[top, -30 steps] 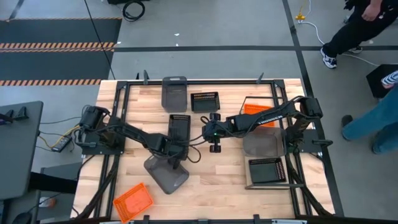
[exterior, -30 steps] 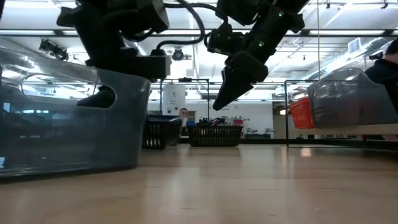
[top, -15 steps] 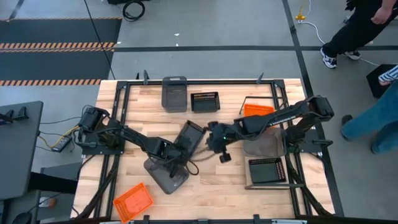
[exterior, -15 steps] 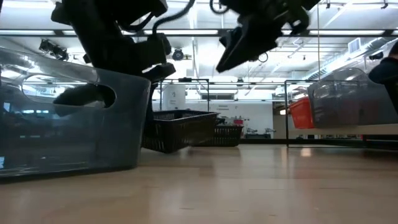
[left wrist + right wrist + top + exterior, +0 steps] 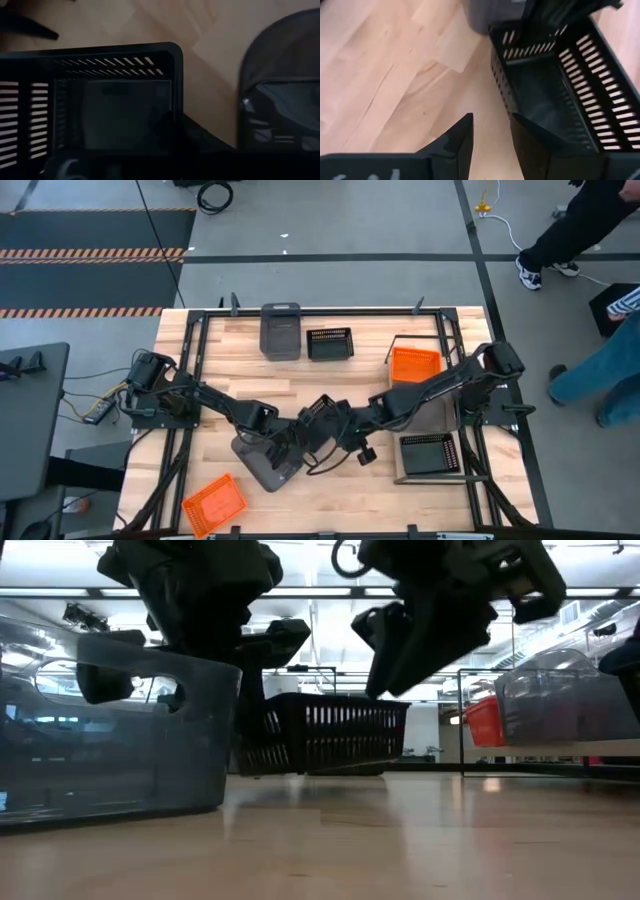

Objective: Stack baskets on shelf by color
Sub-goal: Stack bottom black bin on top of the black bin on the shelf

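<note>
I have the left gripper (image 5: 300, 435) clenched on the rim of a black slatted basket (image 5: 322, 423), just past the table centre toward six o'clock in the high view. In the low view that basket (image 5: 325, 733) hangs just clear of the tabletop (image 5: 400, 840), roughly level. The left wrist view looks down into it (image 5: 100, 105), with bare wood beyond its far wall.

My right gripper (image 5: 358, 442) sits at the three o'clock side of the same basket, fingers parted and holding nothing. In the right wrist view the two dark fingers (image 5: 455, 140) stand apart over bare wood, with one at the basket's (image 5: 560, 85) near wall; I cannot tell whether it touches.

A dark grey basket (image 5: 268, 463) lies at about seven o'clock from the held one, close beside it; it fills the near left of the low view (image 5: 110, 740).

Elsewhere in the high view: a second grey basket (image 5: 281, 330) and a second black one (image 5: 330, 343) lie side by side at twelve o'clock, near the far edge. An orange basket (image 5: 414, 364) sits at two o'clock, with a third grey basket (image 5: 436, 412) just below it, partly hidden by the right arm. A third black basket (image 5: 428, 452) rests at four o'clock on the shelf (image 5: 400, 477). Another orange basket (image 5: 214, 502) lies tilted at the seven o'clock corner.
</note>
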